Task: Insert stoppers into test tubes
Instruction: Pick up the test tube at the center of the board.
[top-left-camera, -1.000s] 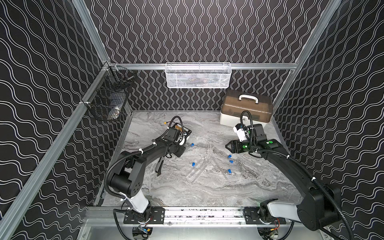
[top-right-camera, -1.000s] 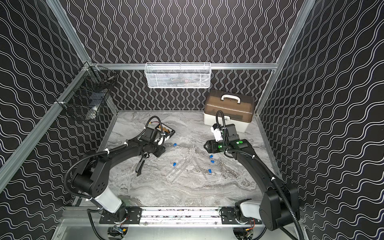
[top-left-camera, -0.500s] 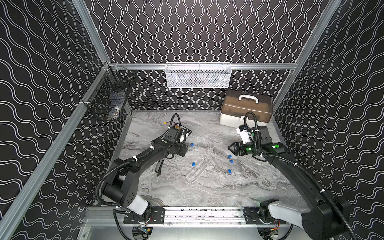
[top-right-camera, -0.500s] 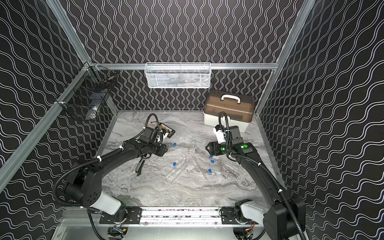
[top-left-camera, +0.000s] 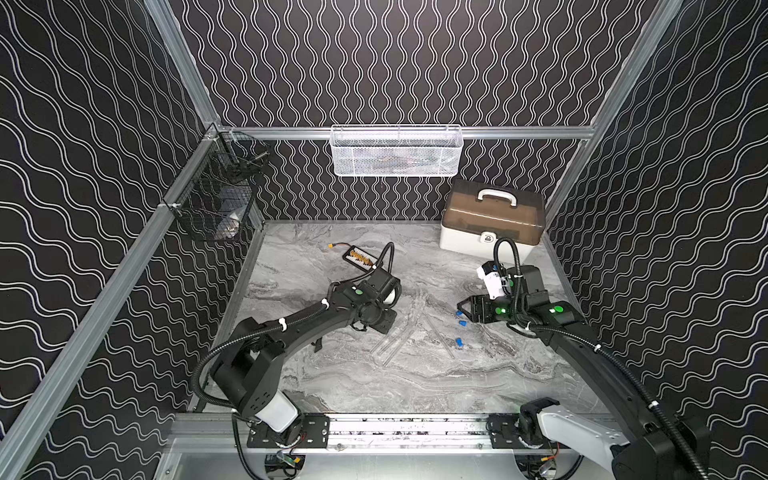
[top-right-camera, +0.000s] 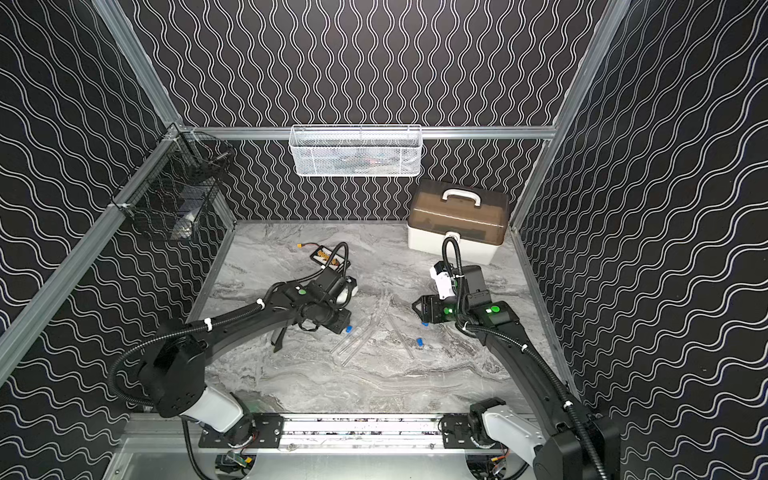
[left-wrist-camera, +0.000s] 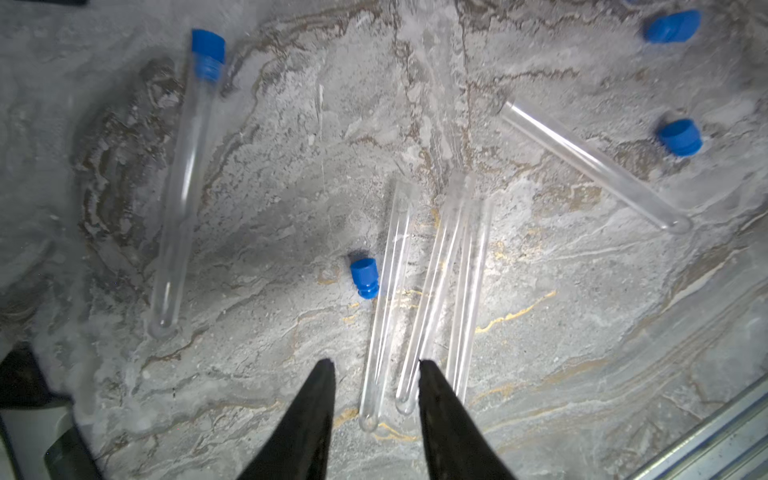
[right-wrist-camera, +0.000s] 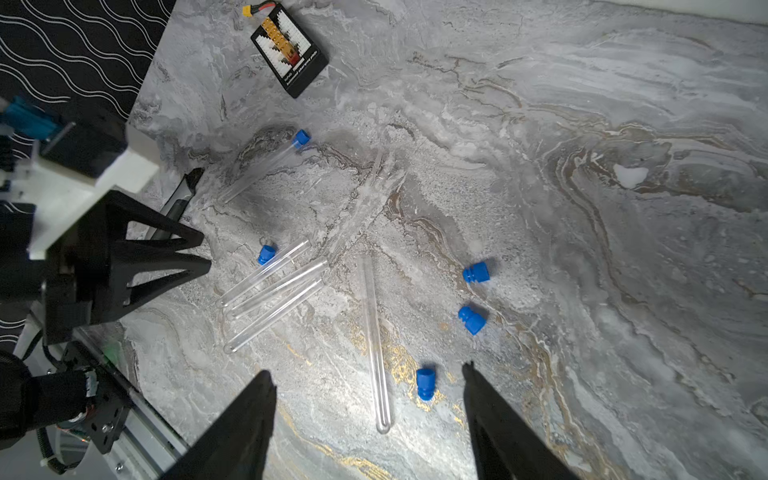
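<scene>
Five clear test tubes (right-wrist-camera: 374, 340) flat on marble tabletop (right-wrist-camera: 582, 208): three bunched side by side, one alone, one apart plugged with a blue stopper (right-wrist-camera: 302, 137). Four loose stoppers (right-wrist-camera: 476, 273) scattered nearby, one just beside the bunch. Possibly a sixth tube, blurred.

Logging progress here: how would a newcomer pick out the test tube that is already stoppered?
Start at the black-and-yellow battery board on the marble table. Between it and the cluster of three bare tubes lies one clear tube by itself. It alone has a blue stopper seated in its mouth; the rest are open.
</scene>
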